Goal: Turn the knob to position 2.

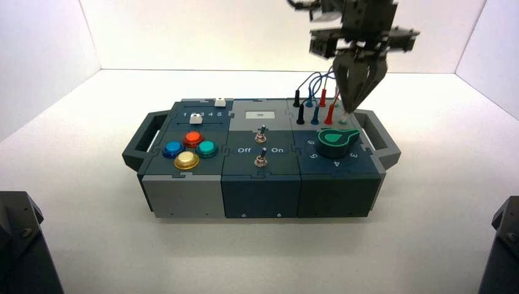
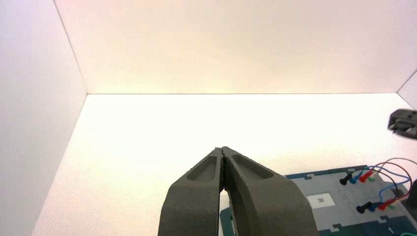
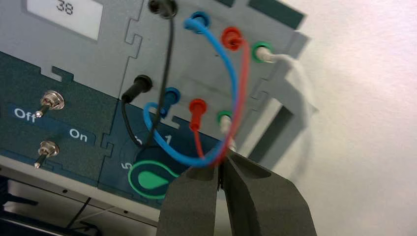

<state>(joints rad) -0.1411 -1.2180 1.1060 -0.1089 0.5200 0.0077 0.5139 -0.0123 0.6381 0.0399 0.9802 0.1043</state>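
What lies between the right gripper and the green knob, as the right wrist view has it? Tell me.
Right wrist view: the red wire and blue wire cross there.

Looking at a chunky round dark-green knob point(image 1: 338, 141), mint-green teardrop and outline on top, sitting flat on the box's dark front-right panel, pointer tip aimed toward the right side. Can't make out position 2, sorry.

Left gripper point(image 2: 222, 149): matte dark grey; two tapered, wedge-shaped fingers, each with a recessed oval hollow near its narrow tip. Right gripper point(image 3: 221, 160): same pattern and colour. Right arm point(image 1: 369, 15): black, with a blocky crosspiece point(image 1: 363, 40) at the wrist and a curved black cable point(image 1: 301, 5). No markings legible.
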